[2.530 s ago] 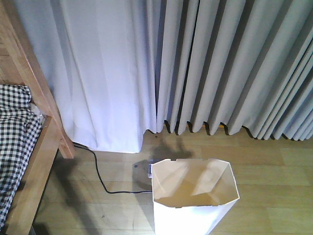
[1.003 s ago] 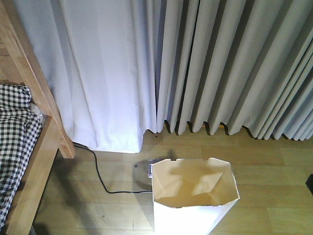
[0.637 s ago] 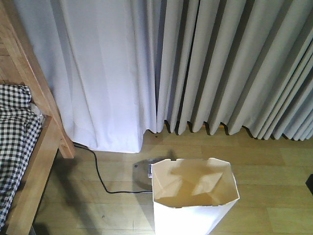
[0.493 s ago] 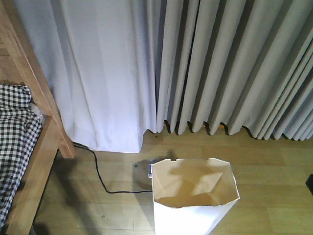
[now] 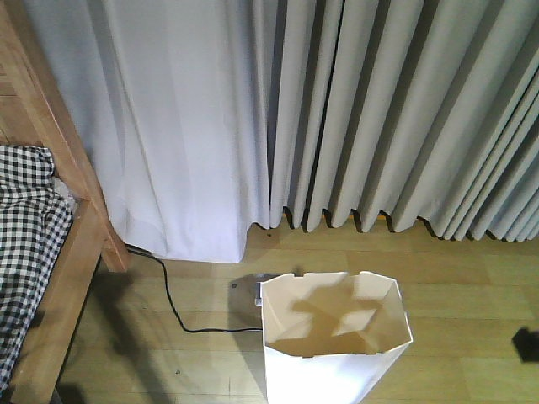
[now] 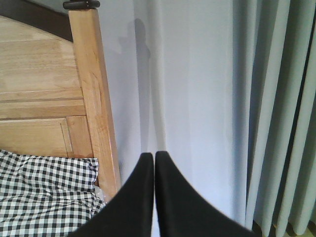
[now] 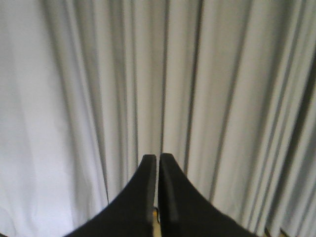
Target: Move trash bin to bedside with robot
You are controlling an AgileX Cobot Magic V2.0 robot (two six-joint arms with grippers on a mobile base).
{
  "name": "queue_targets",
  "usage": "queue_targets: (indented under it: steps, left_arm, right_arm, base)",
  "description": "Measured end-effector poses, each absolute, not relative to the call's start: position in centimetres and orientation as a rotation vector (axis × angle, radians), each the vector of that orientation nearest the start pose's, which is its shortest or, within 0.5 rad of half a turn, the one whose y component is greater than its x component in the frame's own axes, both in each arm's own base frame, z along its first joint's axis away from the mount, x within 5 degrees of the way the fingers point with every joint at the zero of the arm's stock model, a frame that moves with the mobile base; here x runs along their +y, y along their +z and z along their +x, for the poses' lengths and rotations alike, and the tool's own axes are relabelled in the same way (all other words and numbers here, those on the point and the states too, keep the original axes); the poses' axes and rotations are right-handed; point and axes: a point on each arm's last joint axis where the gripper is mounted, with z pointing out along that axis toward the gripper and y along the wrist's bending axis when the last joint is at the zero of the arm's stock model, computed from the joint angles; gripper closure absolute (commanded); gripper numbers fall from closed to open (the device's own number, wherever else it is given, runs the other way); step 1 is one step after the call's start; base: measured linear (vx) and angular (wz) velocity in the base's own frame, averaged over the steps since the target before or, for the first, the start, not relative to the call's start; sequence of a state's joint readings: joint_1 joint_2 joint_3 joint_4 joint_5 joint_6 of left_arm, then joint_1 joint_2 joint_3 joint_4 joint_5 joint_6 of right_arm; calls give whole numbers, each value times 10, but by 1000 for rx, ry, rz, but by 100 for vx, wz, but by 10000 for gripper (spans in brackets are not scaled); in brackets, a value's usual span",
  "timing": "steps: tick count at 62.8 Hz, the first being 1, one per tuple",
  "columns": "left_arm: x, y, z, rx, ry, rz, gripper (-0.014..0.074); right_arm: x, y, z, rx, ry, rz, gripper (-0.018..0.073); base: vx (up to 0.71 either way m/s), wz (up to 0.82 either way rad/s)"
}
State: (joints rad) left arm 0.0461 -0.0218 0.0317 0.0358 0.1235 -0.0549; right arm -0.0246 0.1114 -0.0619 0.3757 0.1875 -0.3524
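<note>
The trash bin (image 5: 337,341) sits upright on the wood floor (image 5: 455,286), near the bottom middle of the front view, a bit away from the bed (image 5: 38,252) on the left. Gray curtains (image 5: 337,118) hang behind it, and a black cable (image 5: 173,307) snakes across the floor between bed and bin. Left gripper (image 6: 154,157) is clenched with nothing in it, tips touching, pointed past the bed's wooden post (image 6: 94,98) and checkered bedding (image 6: 44,192). Right gripper (image 7: 158,158) is also pinched closed and empty, facing the curtains.
</note>
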Motion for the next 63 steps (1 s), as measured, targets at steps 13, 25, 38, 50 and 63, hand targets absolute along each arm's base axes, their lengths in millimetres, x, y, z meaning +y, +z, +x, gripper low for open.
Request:
queue_targets:
  steps: [13, 25, 38, 50, 63]
  left_arm:
    - [3, 192, 56, 1616, 24, -56, 603]
    - [3, 192, 56, 1616, 24, -56, 603]
    - [3, 192, 56, 1616, 24, -56, 603]
    - [3, 192, 56, 1616, 24, -56, 603]
    - [3, 192, 56, 1616, 24, -56, 603]
  right_arm:
    - [6, 193, 56, 1663, 49, -119, 569]
    - [2, 191, 57, 1640, 48, -3, 569]
    - [1, 192, 57, 1633, 45, 7, 569]
    - [1, 192, 57, 1633, 27, -12, 569]
    - [1, 192, 57, 1633, 24, -16, 569]
  base:
    - [0, 0]
    - [0, 0]
    - [0, 0]
    - [0, 0]
    - [0, 0]
